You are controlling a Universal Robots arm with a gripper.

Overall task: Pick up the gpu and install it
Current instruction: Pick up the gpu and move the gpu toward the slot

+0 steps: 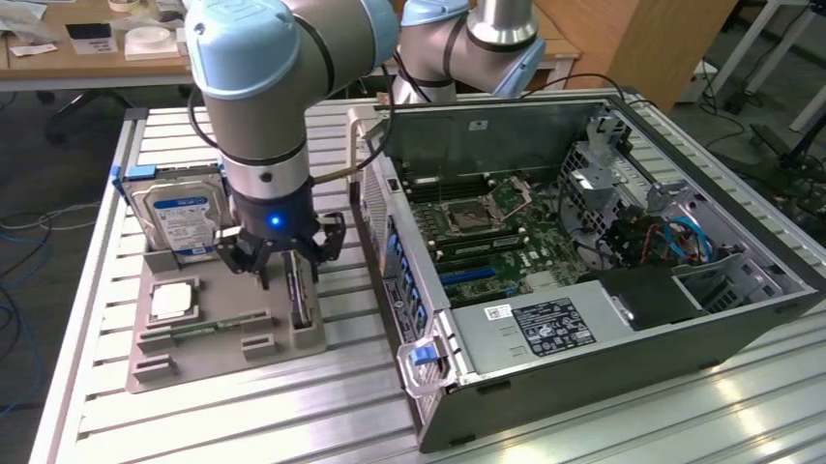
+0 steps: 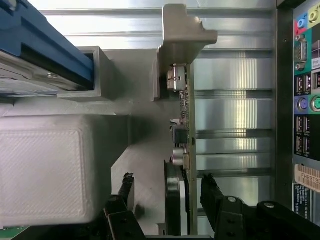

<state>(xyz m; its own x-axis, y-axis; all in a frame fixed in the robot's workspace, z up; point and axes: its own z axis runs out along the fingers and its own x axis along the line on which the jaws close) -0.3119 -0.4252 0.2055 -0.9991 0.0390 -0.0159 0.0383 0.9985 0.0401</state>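
The open grey steel computer case (image 1: 516, 126) lay on its side on the slatted aluminium table (image 1: 722, 406), motherboard exposed. The grey-and-blue robot arm (image 1: 258, 87) stood over the grey moulded parts fixture (image 1: 213, 372), at the exterior view's left of the case. In that fixture a boxy hard drive with a blue-white label (image 1: 181, 217) stood upright. The gpu, a thin dark circuit card with a metal bracket at one end (image 1: 301, 300), stood on edge in its slot, not yet lifted. The black finger gripper (image 1: 278, 263) was fully spread and held nothing. In the wrist view its jaws straddled the card (image 2: 187, 125), clear on both sides, with the card nearer one finger (image 2: 210, 187). Likely faults: an off-centre closure could push the card sideways and tilt it in the slot; the fingers could bear on raised components instead of bare board; the bracket could bind in its holder. The arm's wrist pointed straight down, tool vertical above the card.
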